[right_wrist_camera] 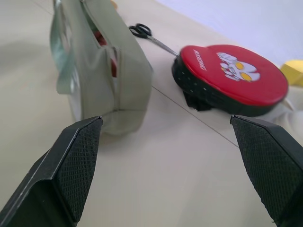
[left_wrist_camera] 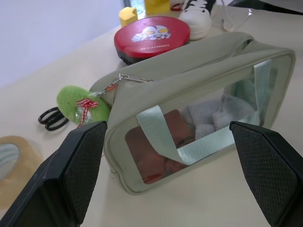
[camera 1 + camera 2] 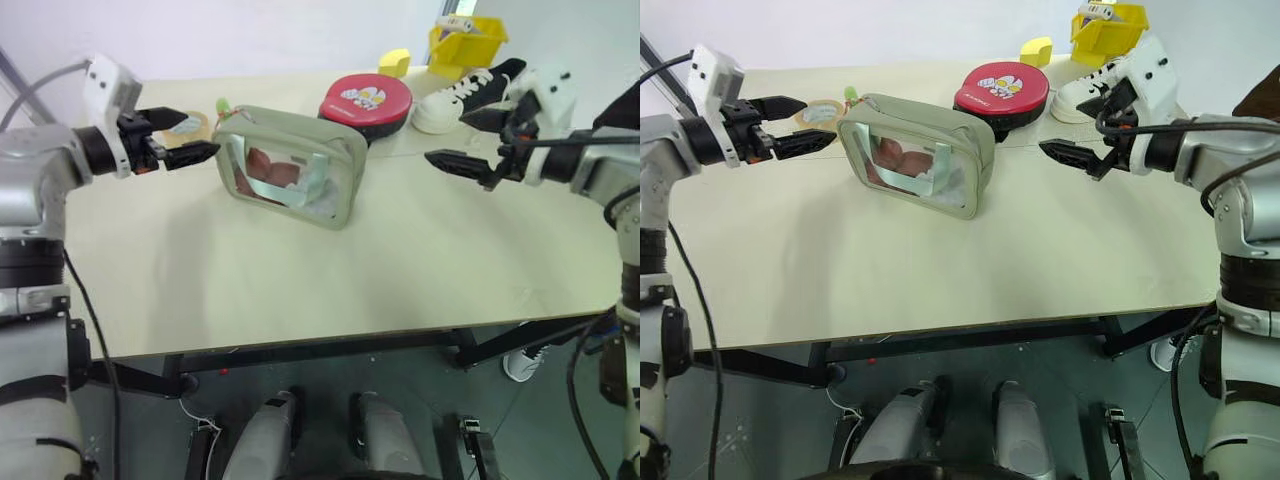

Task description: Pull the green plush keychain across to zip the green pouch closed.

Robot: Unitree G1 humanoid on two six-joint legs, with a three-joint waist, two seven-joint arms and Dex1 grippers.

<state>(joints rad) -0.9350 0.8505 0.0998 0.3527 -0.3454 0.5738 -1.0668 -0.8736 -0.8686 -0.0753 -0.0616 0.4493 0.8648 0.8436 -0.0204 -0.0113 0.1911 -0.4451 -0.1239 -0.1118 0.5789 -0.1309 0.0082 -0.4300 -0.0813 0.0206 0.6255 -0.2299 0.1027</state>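
Left wrist view shows the green plush keychain (image 2: 75, 101) hanging at the end of the green pouch (image 2: 199, 61) nearest the left pincer (image 3: 170, 138), so the zipper is not yet pulled. This pincer has its fingers wide apart and holds nothing, just beside that end of the pouch. At the opposite end of the pouch waits the right pincer (image 3: 478, 140), also wide apart and empty. I judge this the approach step; next one pincer must close on the keychain and the other must steady the pouch.

We note silver-grey arm shells, white wrist housings, black cables along both forearms, and each pincer's (image 3: 178, 135) black fingers (image 2: 80, 165) with cross-hatched pads.
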